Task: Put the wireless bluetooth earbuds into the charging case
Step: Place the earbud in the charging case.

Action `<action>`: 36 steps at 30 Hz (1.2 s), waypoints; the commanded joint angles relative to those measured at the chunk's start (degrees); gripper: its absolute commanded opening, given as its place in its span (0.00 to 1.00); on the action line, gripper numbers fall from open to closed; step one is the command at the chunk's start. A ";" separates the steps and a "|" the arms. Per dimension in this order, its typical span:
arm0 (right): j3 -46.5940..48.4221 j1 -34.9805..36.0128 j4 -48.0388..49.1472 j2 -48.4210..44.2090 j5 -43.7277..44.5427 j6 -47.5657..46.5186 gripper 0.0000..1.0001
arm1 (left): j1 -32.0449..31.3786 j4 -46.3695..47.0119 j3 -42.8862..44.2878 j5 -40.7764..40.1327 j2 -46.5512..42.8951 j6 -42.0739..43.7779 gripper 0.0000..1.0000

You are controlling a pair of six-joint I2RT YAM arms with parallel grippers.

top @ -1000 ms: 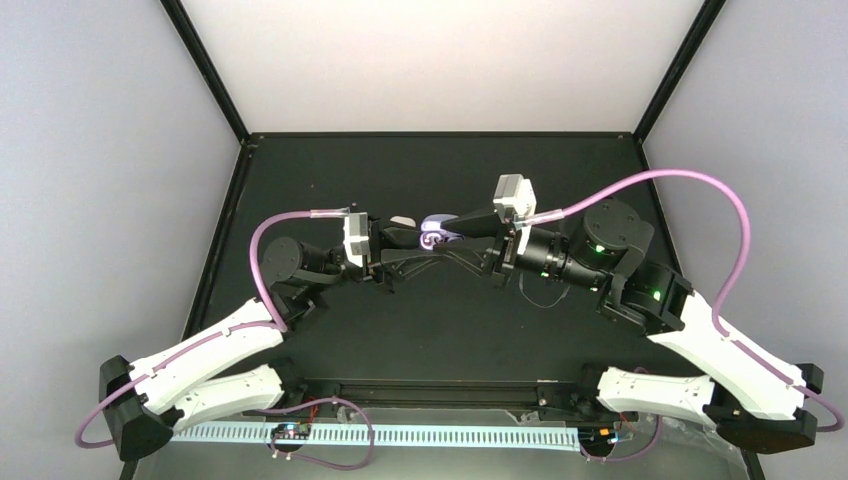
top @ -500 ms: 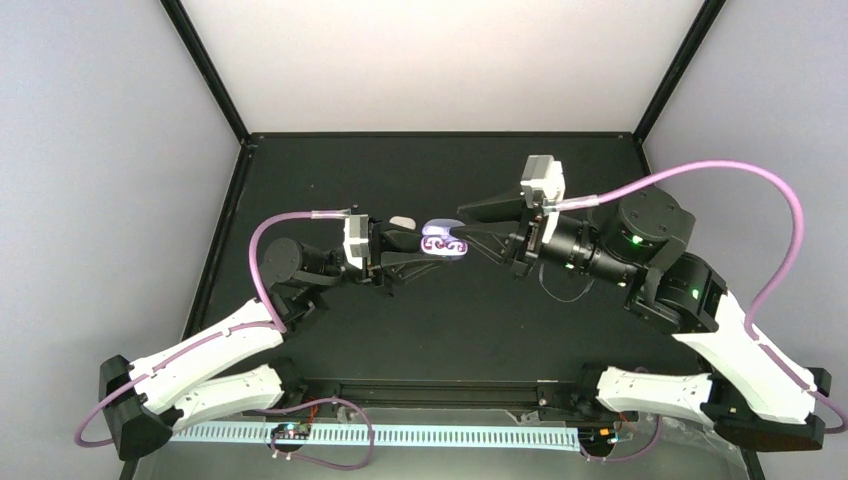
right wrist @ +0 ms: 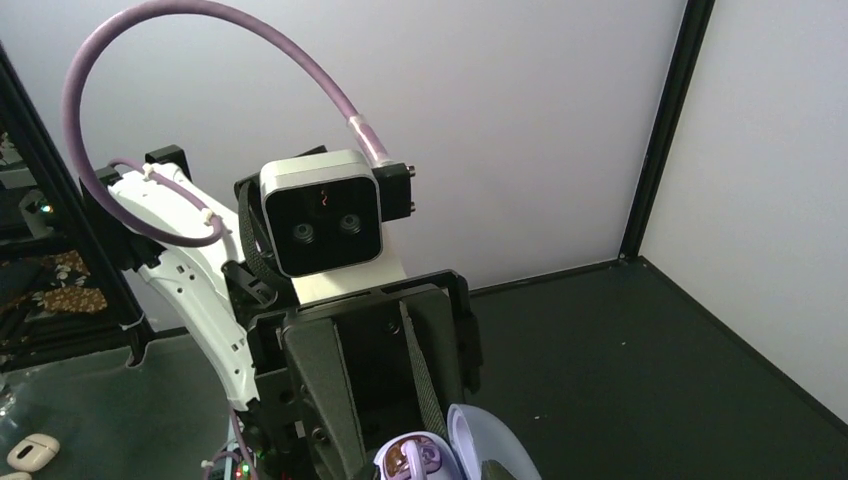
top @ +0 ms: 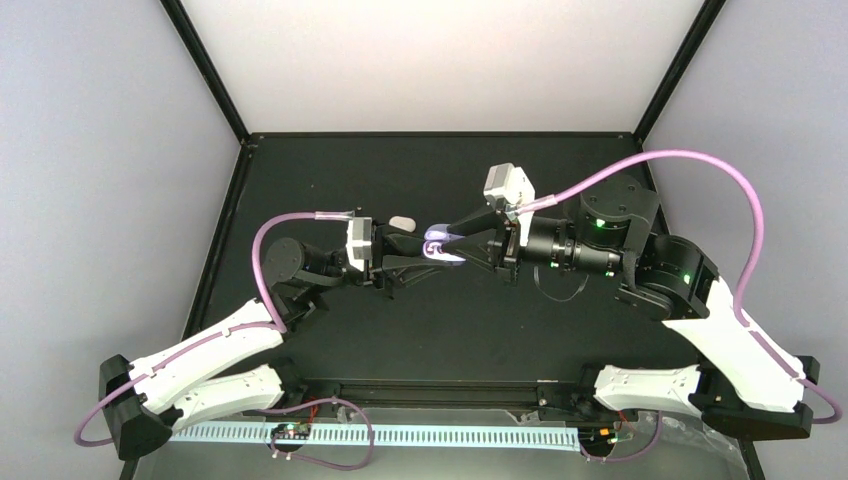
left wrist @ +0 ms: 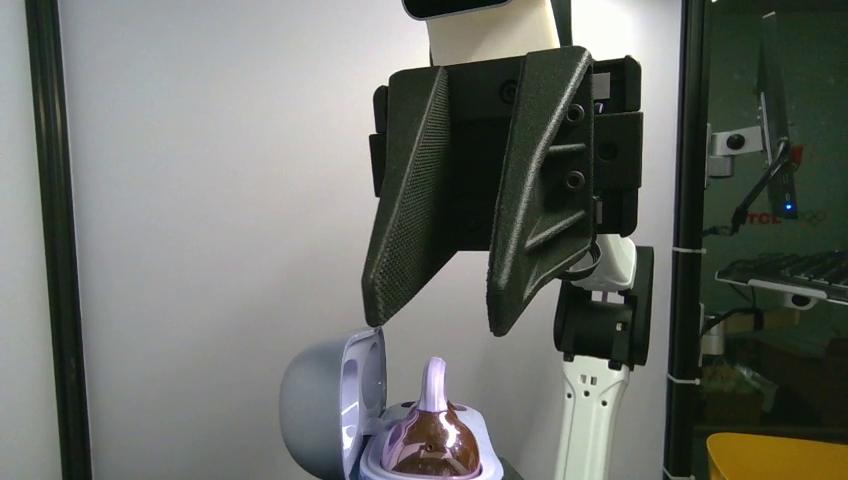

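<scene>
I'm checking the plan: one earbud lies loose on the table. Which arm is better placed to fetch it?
Probably the right. The left gripper is shut on the open charging case; the right gripper hangs empty, jaws apart, above it. The earbud lies nearby.

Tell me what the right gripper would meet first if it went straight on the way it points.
Most likely the open charging case held in the left gripper, just beyond the right gripper.

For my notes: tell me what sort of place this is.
Probably a lab test booth: a black table boxed by white panels, left arm and right arm bolted at its near edge.
</scene>
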 commanded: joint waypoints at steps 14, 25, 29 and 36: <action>3.97 0.13 -4.19 0.06 -2.39 -0.50 0.29 | -0.47 -0.25 2.45 0.14 -0.63 -0.22 0.02; 7.70 0.13 -10.18 4.23 0.22 -0.53 0.26 | -0.57 -1.95 2.70 -0.71 -0.47 -0.15 0.02; 7.62 0.13 -10.22 4.58 1.60 -0.52 0.25 | -0.66 -2.28 2.64 -0.85 -0.54 -0.09 0.01; 7.61 0.08 -10.39 5.20 2.40 -0.47 0.22 | -0.74 -2.33 2.62 -0.89 -0.63 0.13 0.02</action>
